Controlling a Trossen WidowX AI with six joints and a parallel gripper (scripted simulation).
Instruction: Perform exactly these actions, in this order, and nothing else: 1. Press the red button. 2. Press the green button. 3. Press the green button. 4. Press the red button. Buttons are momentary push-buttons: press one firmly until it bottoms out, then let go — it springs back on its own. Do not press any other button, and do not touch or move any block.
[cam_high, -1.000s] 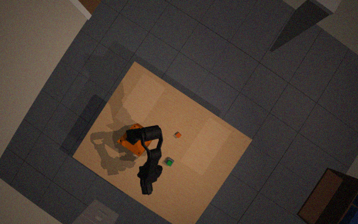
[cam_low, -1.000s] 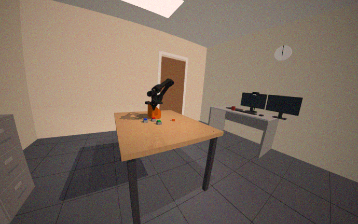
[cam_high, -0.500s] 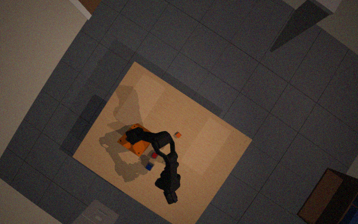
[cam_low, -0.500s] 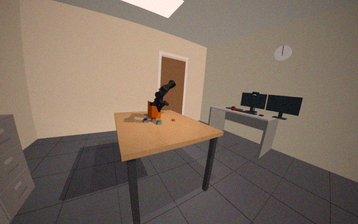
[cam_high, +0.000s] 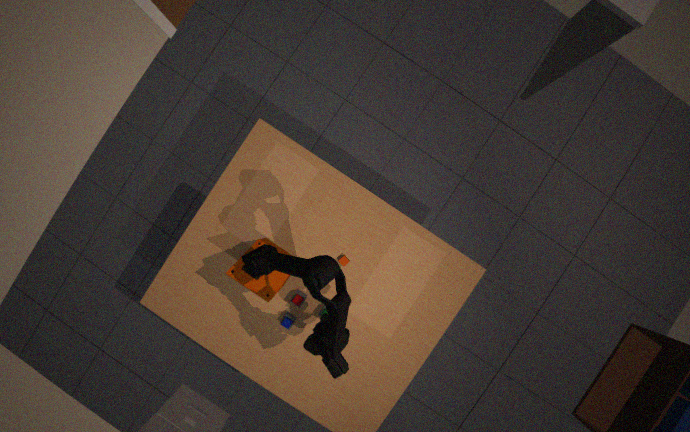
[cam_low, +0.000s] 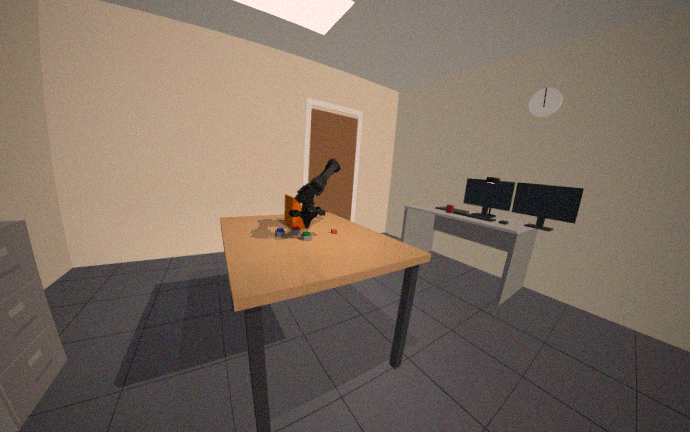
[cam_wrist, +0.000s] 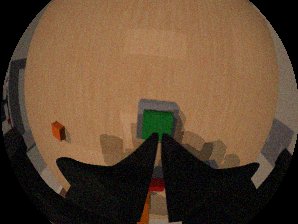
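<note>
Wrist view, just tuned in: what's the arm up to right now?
The arm's gripper, shut and holding nothing, is lowered over the green button, its fingertips right at the near edge of the cap. Whether it is already pressing is hard to tell. From above, the red button and blue button sit uncovered beside the arm on the table. The small orange block lies apart from the buttons, untouched by the arm.
</note>
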